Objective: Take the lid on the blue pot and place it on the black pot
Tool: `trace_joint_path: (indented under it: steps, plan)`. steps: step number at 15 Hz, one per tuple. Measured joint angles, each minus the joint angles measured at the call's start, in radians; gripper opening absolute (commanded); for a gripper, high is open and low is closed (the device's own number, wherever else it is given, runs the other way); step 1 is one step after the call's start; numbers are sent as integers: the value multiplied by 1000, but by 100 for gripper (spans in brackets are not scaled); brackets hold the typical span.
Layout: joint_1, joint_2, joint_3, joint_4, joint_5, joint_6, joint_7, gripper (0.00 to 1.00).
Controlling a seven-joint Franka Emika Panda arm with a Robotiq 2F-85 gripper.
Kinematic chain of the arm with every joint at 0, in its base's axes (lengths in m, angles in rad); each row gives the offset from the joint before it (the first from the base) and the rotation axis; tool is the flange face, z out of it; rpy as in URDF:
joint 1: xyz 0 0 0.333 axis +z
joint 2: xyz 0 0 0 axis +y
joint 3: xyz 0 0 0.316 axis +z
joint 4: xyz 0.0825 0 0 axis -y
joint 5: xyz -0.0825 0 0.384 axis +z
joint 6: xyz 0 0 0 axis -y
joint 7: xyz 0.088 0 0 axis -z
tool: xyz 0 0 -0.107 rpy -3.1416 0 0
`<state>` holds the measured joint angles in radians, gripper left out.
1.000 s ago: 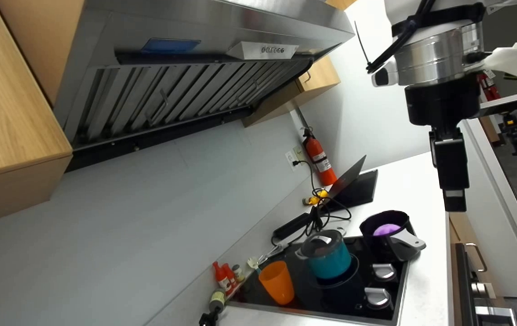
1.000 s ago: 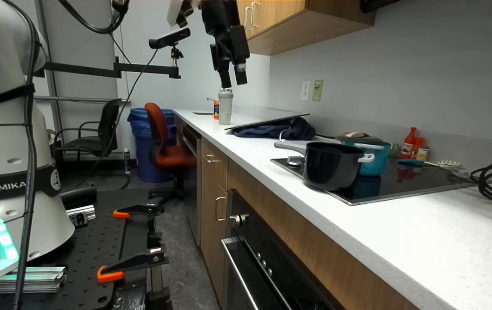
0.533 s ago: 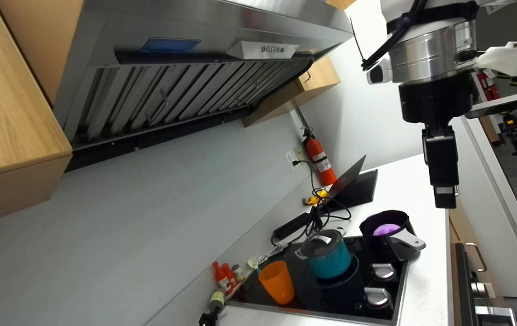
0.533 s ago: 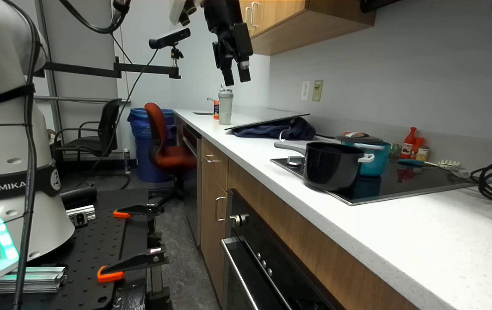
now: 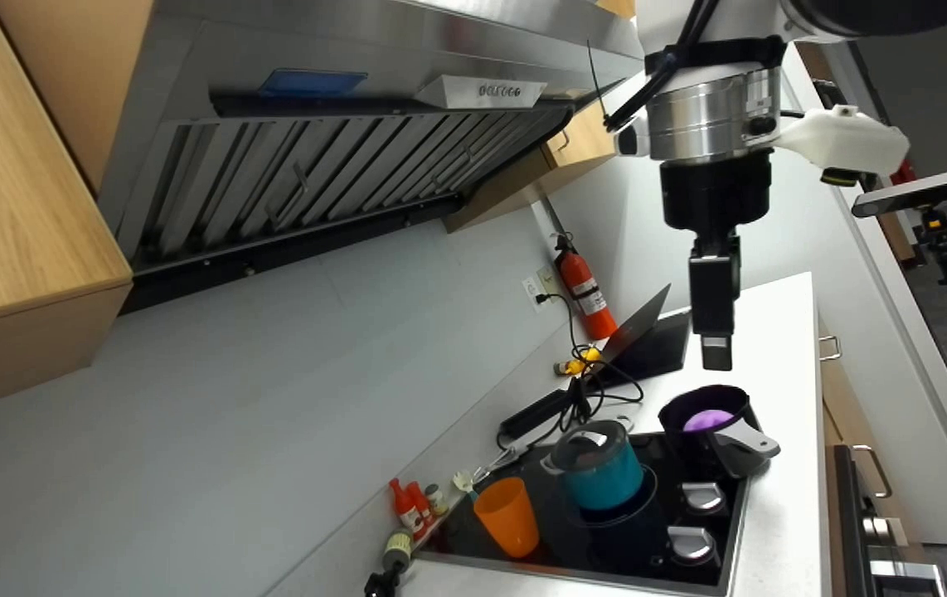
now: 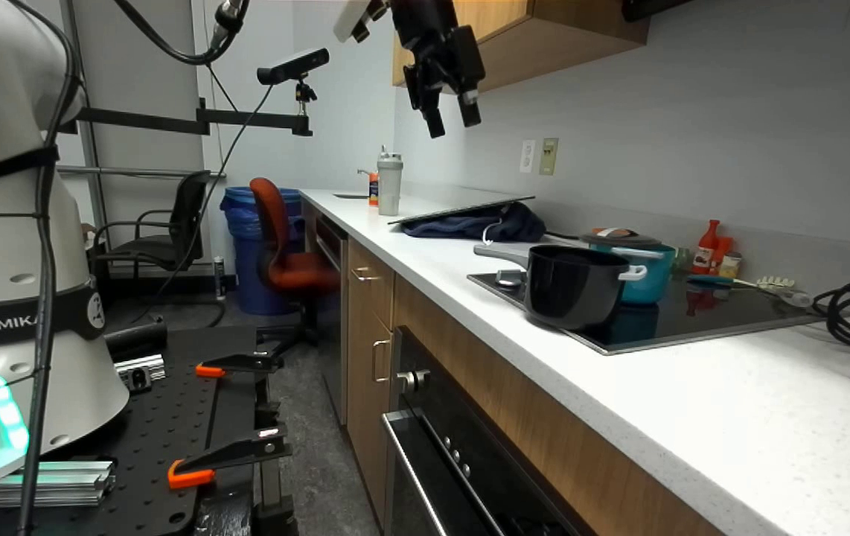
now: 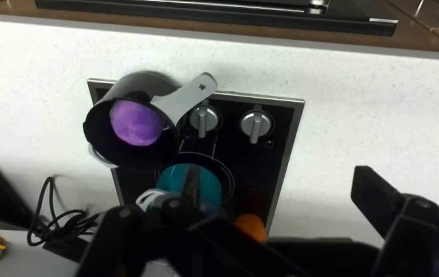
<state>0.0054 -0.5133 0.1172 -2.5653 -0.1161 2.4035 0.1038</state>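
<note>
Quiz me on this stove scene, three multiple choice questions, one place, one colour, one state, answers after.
1. Where is the lid?
A) On the counter
B) On the blue pot
C) On the orange cup

2. Which bright colour shows inside the black pot?
A) Purple
B) Green
C) Yellow

3. How is the gripper?
A) Shut, empty
B) Shut on the orange cup
C) Open

1 B: it covers the pot in both exterior views.
2 A: the wrist view shows a purple patch inside.
3 C: its fingers stand apart, holding nothing.
</note>
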Motion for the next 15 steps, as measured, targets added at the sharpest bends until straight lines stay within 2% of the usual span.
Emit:
trace_joint_path:
  steps: [7, 15]
  plan:
    - [-45, 170, -2, 112, -52, 99, 6, 100]
    - [-51, 327, -32, 206, -53, 187, 12, 100]
